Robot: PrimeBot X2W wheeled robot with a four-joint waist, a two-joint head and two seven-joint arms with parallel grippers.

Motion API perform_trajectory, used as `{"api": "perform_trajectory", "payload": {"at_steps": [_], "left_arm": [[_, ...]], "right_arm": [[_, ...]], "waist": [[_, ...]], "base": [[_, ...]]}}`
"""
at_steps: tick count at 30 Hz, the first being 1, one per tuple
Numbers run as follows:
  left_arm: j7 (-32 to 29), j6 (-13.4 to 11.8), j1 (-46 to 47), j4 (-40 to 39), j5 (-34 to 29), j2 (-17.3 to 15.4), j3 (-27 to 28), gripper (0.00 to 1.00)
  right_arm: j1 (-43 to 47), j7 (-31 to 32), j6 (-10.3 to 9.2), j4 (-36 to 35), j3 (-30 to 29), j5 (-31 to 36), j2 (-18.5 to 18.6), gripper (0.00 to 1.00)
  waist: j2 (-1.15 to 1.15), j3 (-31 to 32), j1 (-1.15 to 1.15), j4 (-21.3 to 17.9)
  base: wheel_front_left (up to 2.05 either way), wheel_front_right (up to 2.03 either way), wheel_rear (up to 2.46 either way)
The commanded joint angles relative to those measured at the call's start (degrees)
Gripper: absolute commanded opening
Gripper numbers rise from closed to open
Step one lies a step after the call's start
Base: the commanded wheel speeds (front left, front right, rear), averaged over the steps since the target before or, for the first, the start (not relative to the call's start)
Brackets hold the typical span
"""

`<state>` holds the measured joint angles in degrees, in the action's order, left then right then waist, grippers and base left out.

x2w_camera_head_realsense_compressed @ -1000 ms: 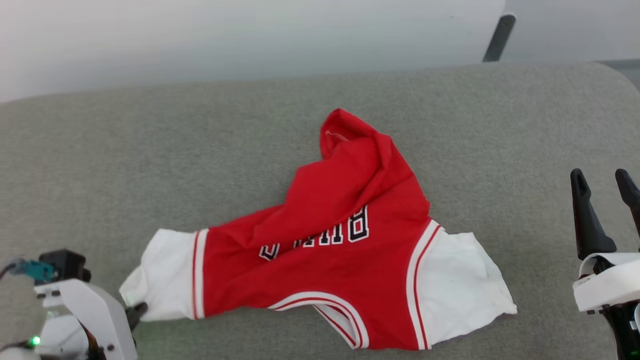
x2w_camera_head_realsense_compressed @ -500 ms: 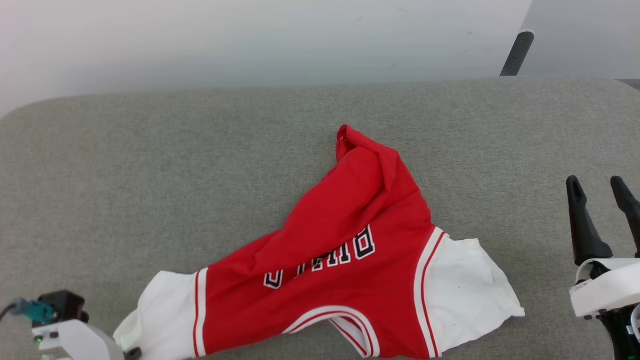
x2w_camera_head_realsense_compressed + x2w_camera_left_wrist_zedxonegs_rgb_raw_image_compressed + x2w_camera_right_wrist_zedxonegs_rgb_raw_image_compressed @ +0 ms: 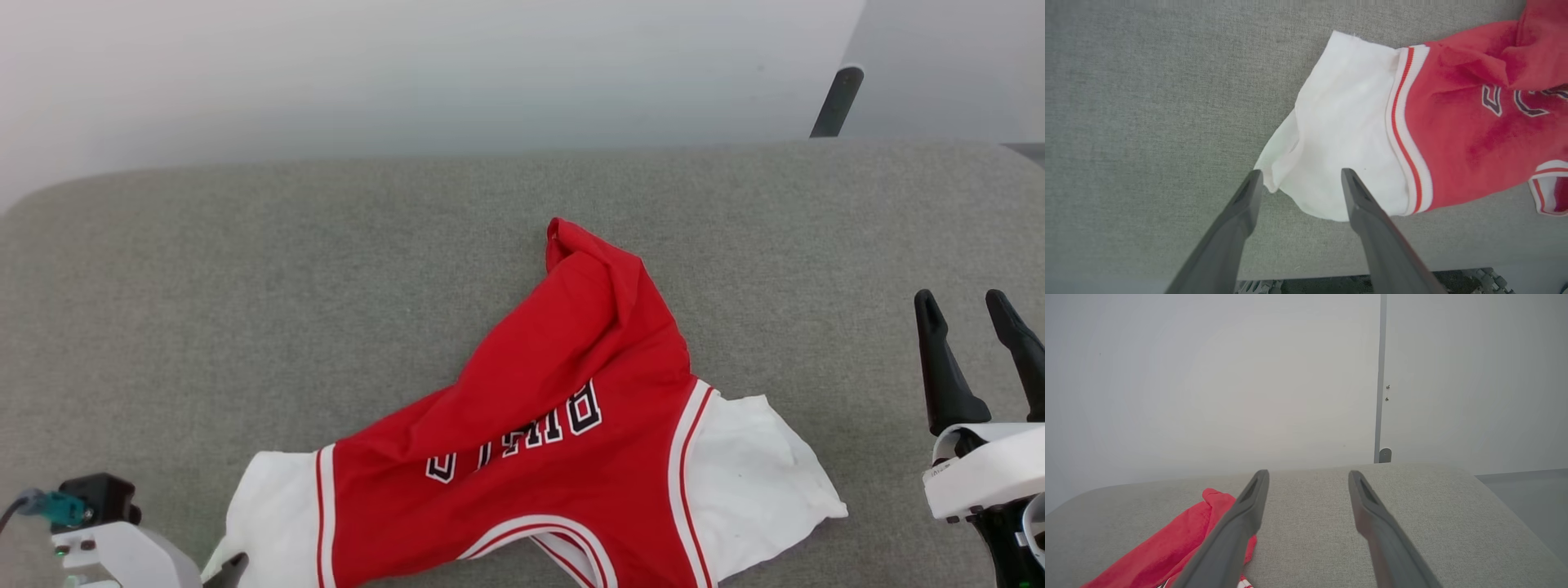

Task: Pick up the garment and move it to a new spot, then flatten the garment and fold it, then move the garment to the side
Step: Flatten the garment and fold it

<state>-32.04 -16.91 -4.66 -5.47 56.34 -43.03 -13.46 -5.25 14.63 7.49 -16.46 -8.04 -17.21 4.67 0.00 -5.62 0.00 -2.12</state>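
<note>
Our left gripper jaws spread at the garment's white sleeve, our right gripper spread too, well apart

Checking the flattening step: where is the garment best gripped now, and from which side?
Likely the garment's white sleeve on the robot's left, at its loose cuff corner, coming in low from the left along the grey cushion. That corner sticks out clear of the bunched red body, and the left gripper has its jaws open astride it.
</note>
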Motion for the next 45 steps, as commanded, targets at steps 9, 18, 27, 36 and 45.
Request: {"api": "perform_trajectory", "payload": {"at_steps": [9,18,27,36,45], "left_arm": [[3.29,-0.18,-0.34,-4.32,-1.64,-1.10,2.23,1.00],[8.85,2.50,-2.01,-5.20,-1.89,-0.03,3.45,1.00],[6.48,4.37,2.29,-1.74,1.54,-0.13,4.19,1.00],[-10.16,-0.52,9.21,4.24,7.59,-2.70,1.59,1.00],[-15.99,-2.70,11.78,7.87,7.27,-4.66,-0.36,1.00]], "right_arm": [[1.45,-0.09,0.00,0.52,-0.02,-0.56,0.22,1.00],[5.53,0.10,0.00,0.58,-2.41,-0.27,0.03,1.00],[6.51,-0.60,0.00,-1.40,-2.78,-0.56,-0.06,1.00],[3.79,-1.74,0.00,-1.07,-0.75,-0.67,0.28,1.00],[1.65,-2.31,0.00,-0.90,0.37,-1.13,1.04,1.00]], "waist": [[0.00,3.21,0.00,0.55],[0.00,5.22,0.00,0.47],[0.00,2.89,0.00,-0.82],[0.00,-0.55,0.00,-2.55],[0.00,-4.05,0.00,-4.05]], "base": [[0.00,0.00,0.00],[0.00,0.00,0.00],[0.00,0.00,0.00],[0.00,0.00,0.00],[0.00,0.00,0.00]]}}
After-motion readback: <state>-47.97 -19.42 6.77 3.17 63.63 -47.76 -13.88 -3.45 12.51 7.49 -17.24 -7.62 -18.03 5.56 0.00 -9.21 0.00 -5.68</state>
